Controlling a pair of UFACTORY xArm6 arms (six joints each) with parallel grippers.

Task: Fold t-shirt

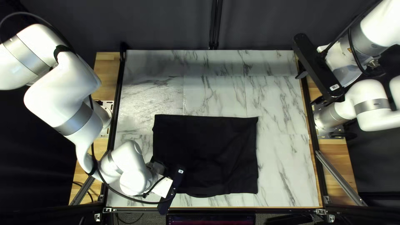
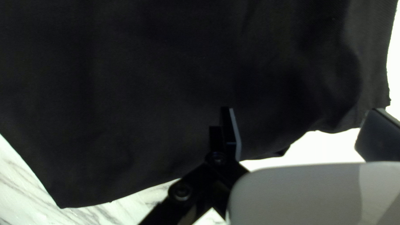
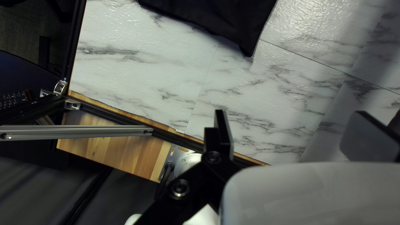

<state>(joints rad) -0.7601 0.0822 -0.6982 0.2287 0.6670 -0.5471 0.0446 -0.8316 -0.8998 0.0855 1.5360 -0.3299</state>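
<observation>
**Marble-patterned table point(image 1: 283, 166) bearing black t-shirt point(image 1: 208, 154)**

The t-shirt is lying spread across the table's near middle. My left gripper point(image 1: 163, 187) is reaching over its near left part, fingers standing wide; my right gripper point(image 1: 308, 88) is hanging by the table's right edge, equally wide.

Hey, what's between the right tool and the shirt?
Just bare marbled tabletop lies between the right tool and the shirt, as the right wrist view shows.
</observation>
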